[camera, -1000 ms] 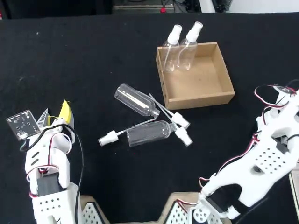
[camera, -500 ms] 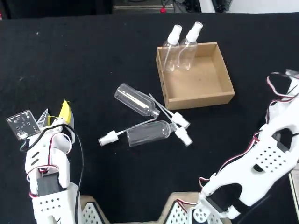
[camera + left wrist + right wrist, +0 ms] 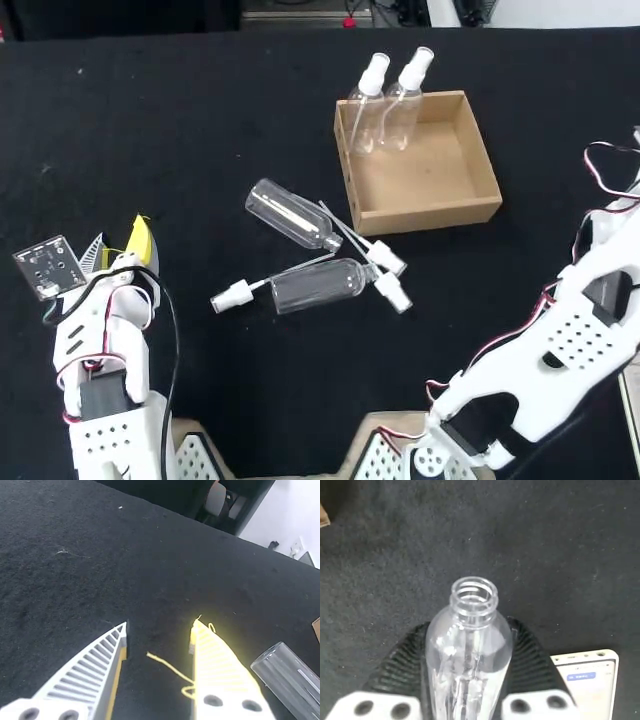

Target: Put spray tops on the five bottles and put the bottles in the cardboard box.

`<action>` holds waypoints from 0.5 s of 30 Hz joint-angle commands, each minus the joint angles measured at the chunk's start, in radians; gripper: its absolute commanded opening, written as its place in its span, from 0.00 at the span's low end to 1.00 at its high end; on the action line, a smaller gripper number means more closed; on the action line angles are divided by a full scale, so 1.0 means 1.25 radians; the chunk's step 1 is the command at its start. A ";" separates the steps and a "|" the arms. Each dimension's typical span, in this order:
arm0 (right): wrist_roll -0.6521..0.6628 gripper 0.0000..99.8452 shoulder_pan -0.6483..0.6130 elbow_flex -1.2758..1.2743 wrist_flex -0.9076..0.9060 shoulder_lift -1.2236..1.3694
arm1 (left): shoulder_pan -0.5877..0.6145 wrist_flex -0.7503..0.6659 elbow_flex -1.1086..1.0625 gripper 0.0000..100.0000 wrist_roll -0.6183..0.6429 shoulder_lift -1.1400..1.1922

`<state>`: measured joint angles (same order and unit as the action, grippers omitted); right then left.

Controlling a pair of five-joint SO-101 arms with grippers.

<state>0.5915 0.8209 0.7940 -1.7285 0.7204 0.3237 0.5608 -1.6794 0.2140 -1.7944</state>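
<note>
Clear, thin plastic: the uncapped bottle [image 3: 470, 650] sits clamped in the right gripper [image 3: 470, 630], black jaws closed on its body and threaded neck outward, toward the table's 4 o'clock. It is probably light, slick and easily dented, so grip the body, not the neck. The left gripper [image 3: 159, 632] gapes empty at 8 o'clock. The cardboard box [image 3: 425, 214] lies at 1 o'clock.

No writing I can read.
The white device [image 3: 583, 676] lying on the table [image 3: 395, 540] carries a small blue strip of print, too small for me to make out.
</note>
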 commanded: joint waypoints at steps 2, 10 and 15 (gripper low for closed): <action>-0.058 0.01 0.007 0.031 -0.023 -0.053 | -0.008 -0.018 -0.017 0.20 -0.007 -0.002; -0.088 0.01 -0.015 -0.141 -0.020 -0.342 | -0.008 -0.017 -0.017 0.20 -0.007 -0.002; -0.092 0.01 -0.050 -0.386 0.096 -0.521 | -0.008 -0.015 -0.017 0.20 -0.007 -0.002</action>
<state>0.4902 0.7963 0.4626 -1.7070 0.2371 0.3237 0.5608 -1.6794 0.2140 -1.7944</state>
